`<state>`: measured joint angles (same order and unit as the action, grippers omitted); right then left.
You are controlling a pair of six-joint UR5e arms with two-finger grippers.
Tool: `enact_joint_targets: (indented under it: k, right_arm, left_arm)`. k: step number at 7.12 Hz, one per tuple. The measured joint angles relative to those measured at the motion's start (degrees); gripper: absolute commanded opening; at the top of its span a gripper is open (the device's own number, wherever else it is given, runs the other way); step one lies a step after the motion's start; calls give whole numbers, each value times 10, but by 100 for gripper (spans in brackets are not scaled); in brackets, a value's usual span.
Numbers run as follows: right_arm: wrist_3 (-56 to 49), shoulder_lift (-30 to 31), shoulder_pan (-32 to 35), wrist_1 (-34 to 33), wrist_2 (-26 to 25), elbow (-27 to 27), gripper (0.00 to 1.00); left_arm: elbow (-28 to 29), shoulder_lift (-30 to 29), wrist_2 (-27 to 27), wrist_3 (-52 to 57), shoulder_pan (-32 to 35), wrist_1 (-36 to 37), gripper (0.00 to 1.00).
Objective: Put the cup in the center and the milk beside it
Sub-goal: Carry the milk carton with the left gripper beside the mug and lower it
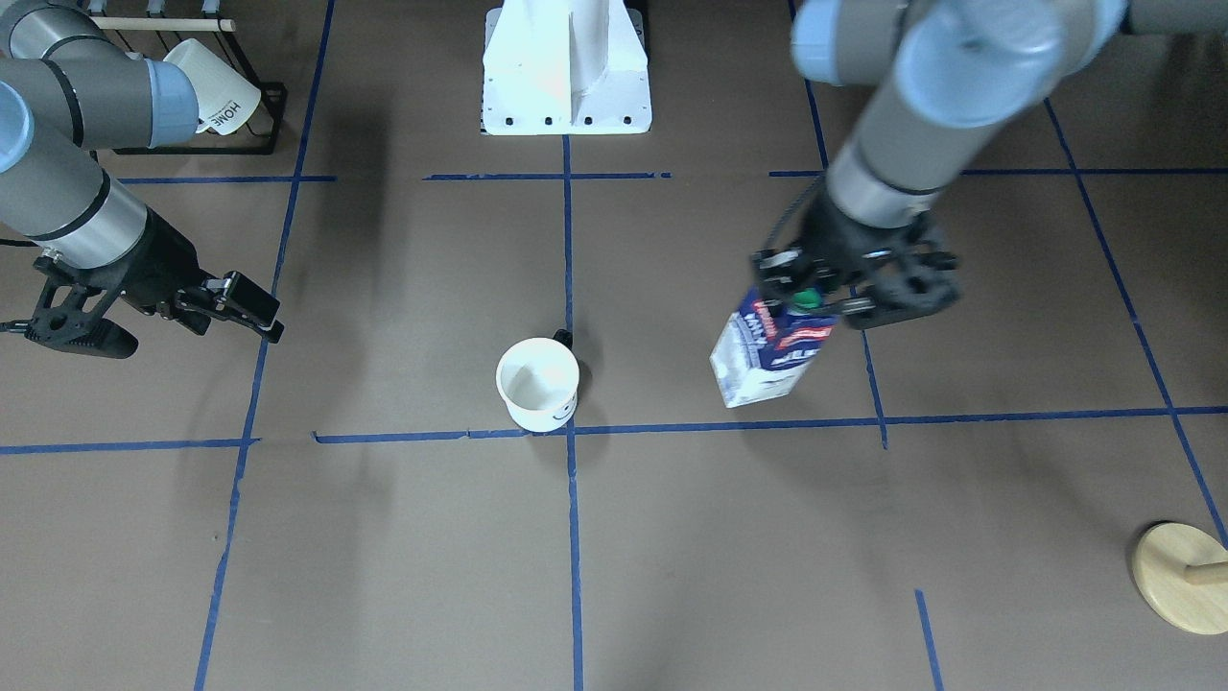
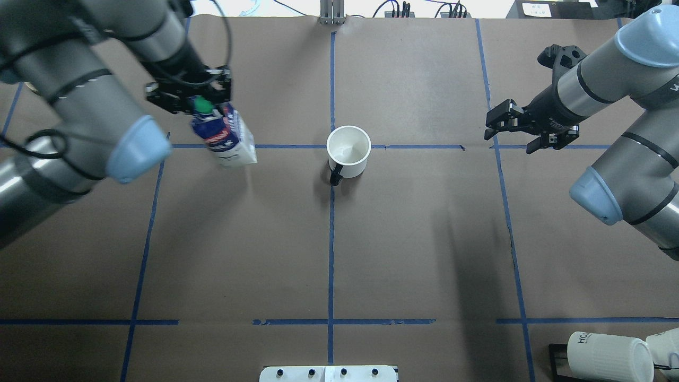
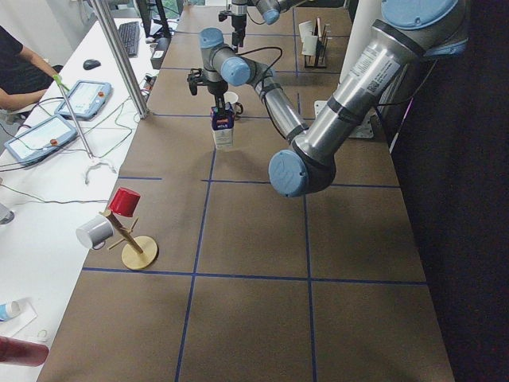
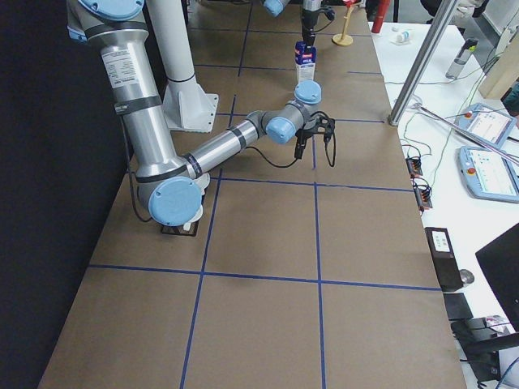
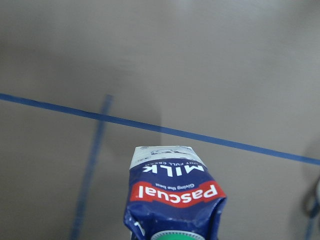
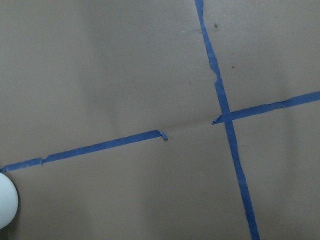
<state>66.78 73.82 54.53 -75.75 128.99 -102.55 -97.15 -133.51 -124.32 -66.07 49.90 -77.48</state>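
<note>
The white cup [image 1: 537,384] stands upright on the crossing of the blue tape lines at the table's middle; its dark handle [image 2: 335,175] points toward the robot. Its rim edge shows in the right wrist view [image 6: 5,210]. My left gripper [image 2: 197,102] is shut on the top of the blue and white milk carton [image 2: 227,137], by its green cap. The carton [image 1: 772,350] hangs tilted, well to the cup's side; whether it touches the table I cannot tell. The left wrist view shows its "Pascual MILK" face [image 5: 175,192]. My right gripper [image 2: 522,132] is open and empty, off to the cup's other side.
A black rack with ribbed "HOME" mugs [image 2: 604,355] stands at the robot's near right corner. A wooden mug tree [image 1: 1180,576] stands at the far left corner. The white robot base [image 1: 566,67] is at the middle of the near edge.
</note>
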Motion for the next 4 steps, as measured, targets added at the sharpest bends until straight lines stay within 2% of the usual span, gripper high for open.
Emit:
enact_joint_targets:
  k: [2, 4]
  right_arm:
    - [0, 1, -1, 1, -1, 0, 100]
    - [0, 1, -1, 1, -1, 0, 100]
  left_arm:
    - [71, -70, 20, -11, -32, -4, 0]
    - [93, -89, 24, -5, -54, -18, 2]
